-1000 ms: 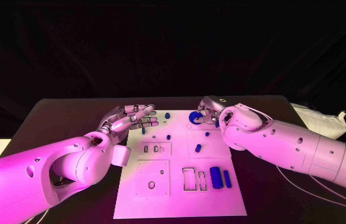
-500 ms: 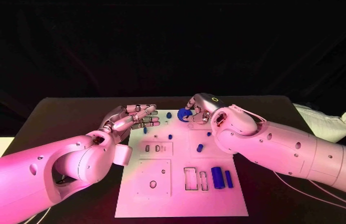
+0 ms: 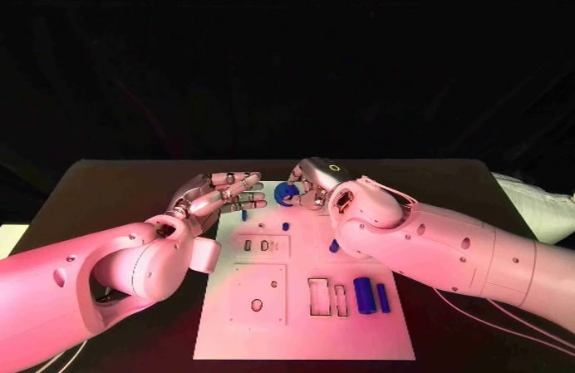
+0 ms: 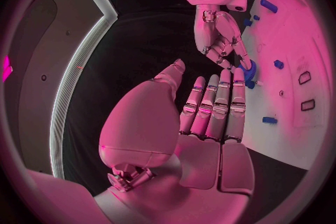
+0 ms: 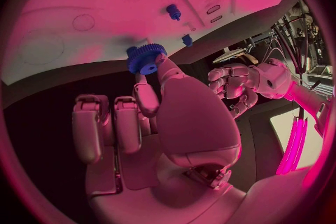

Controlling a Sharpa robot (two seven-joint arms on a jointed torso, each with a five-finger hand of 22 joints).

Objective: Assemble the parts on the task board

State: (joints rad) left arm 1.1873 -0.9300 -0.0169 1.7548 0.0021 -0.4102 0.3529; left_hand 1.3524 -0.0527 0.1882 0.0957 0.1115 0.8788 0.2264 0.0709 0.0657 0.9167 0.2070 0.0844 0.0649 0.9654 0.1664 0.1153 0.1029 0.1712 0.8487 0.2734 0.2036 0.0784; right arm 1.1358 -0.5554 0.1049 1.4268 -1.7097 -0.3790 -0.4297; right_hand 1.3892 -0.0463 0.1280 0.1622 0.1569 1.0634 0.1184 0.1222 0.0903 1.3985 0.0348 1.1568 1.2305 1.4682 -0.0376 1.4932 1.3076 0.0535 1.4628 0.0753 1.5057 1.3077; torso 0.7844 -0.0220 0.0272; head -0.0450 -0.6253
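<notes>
The white task board (image 3: 287, 315) lies in the middle of the black table. My right hand (image 3: 315, 187) hovers over the board's far edge and pinches a blue gear (image 3: 287, 193) at its fingertips. The same gear (image 5: 143, 59) shows in the right wrist view, and the left wrist view shows the gear (image 4: 250, 70) just beyond my left fingertips. My left hand (image 3: 223, 195) is held over the board's far left corner, fingers straight and apart, holding nothing. Small blue pegs (image 3: 287, 224) stand on the board.
Two blue cylinders (image 3: 363, 295) lie side by side at the board's right, beside rectangular slots (image 3: 314, 297). A short peg (image 3: 333, 246) sits mid-board under my right forearm. A white cloth (image 3: 533, 203) lies at the table's right edge.
My right hand has carried the blue gear leftward along the board's far edge, close to my left fingertips. The left hand has hardly moved.
</notes>
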